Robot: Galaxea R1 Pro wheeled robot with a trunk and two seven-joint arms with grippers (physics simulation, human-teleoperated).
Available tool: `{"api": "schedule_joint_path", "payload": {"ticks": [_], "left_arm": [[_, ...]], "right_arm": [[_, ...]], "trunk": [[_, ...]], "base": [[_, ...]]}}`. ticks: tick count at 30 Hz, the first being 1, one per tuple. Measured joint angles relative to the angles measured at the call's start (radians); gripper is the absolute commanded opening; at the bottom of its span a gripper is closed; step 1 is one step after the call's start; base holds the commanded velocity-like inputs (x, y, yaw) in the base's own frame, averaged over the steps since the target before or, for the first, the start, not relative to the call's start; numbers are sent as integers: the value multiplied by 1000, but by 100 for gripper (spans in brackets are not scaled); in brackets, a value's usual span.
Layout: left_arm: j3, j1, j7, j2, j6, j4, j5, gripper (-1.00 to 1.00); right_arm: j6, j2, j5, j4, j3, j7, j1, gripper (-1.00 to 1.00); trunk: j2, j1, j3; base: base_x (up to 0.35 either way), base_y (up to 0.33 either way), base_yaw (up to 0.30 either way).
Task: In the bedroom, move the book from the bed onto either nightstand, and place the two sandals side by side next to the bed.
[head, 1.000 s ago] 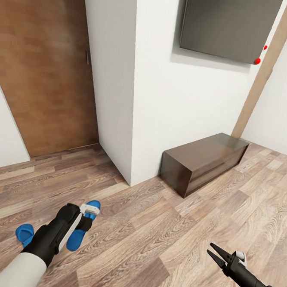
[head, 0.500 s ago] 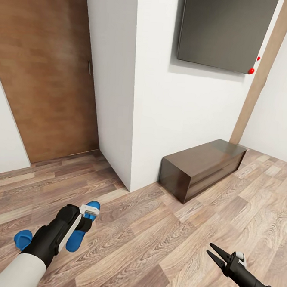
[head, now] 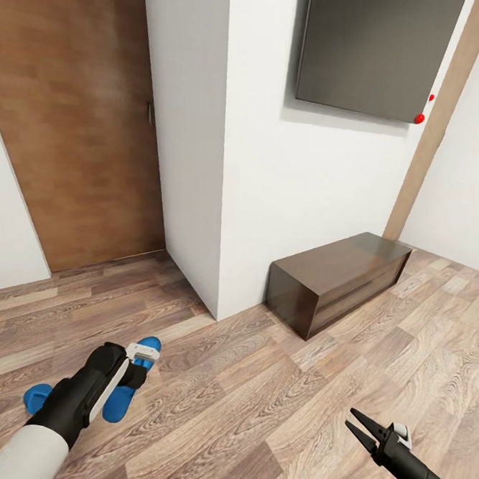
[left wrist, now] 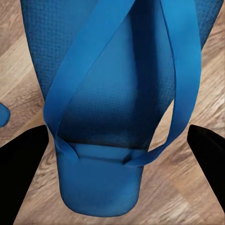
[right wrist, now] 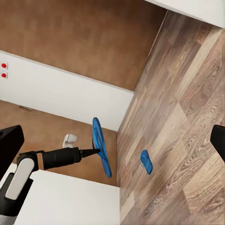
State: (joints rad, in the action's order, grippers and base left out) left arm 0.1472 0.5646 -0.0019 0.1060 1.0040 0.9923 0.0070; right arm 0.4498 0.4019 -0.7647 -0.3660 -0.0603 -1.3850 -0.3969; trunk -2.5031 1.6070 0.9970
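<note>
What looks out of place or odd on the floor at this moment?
The two blue sandals are apart rather than paired. One sandal is at the left gripper, and in the right wrist view it looks lifted on edge. The other sandal lies flat on the wooden floor by itself. Nothing looks damaged.

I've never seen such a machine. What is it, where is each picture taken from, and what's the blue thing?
It is a simulated wheeled robot with two arms ending in two-fingered grippers. One picture comes from a camera on its head; the other two from cameras beside each gripper. The left gripper has its fingers either side of a blue sandal; whether it grips, I cannot tell. A second sandal lies on the wooden floor nearby. The right gripper is open and empty.
</note>
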Motion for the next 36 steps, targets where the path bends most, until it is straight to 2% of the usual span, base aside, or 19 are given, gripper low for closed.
{"api": "schedule_joint_path", "payload": {"ticks": [4, 8, 9, 11, 12, 13, 15, 17, 22, 36], "left_arm": [[-9, -3, -47, 21, 1, 0, 0, -100], [-47, -5, -156, 57, 1, -6, -1, -100], [-66, -7, -197, 67, 0, -13, -1, -100], [-88, -11, -240, 76, -1, -19, 0, -100], [-122, -16, -299, 83, -2, -23, 0, -100], [-124, -16, -301, 83, -2, -23, -1, -100], [-155, -19, -361, 91, -4, -25, -1, -100], [-196, -22, -441, 104, -8, -27, -2, -100], [-210, -23, -473, 108, -8, -28, -4, -100], [-212, -26, -481, 108, -3, -28, -10, -100]], "right_arm": [[1, 0, -1, 4, 1, -1, 0, 100], [-5, -1, -1, 4, 4, -1, 0, 100], [-8, -1, -2, 4, 5, 0, 0, 100], [-10, -1, -2, 4, 4, 0, 0, 100], [-12, -1, -2, 4, 2, 1, 0, 100], [-12, -1, -2, 4, 2, 1, 0, 100], [-13, -1, -1, 5, 0, 2, 0, 100], [-13, -2, 0, 6, -1, 23, 0, 100], [-13, -3, 3, 7, 4, 62, 0, 100], [-8, -2, 5, 50, 8, 112, 0, 100]], "trunk": [[0, 0, 0], [0, 0, 0], [0, 0, 0], [0, 0, 0], [0, 0, 0], [0, 0, 0], [0, 0, 0], [0, 0, 0], [0, 0, 0], [0, 0, 0]], "base": [[0, 0, 0], [0, 0, 0], [0, 0, 0], [0, 0, 0], [0, 0, 0], [0, 0, 0], [0, 0, 0], [0, 0, 0], [0, 0, 0], [-13, 0, 5]]}}
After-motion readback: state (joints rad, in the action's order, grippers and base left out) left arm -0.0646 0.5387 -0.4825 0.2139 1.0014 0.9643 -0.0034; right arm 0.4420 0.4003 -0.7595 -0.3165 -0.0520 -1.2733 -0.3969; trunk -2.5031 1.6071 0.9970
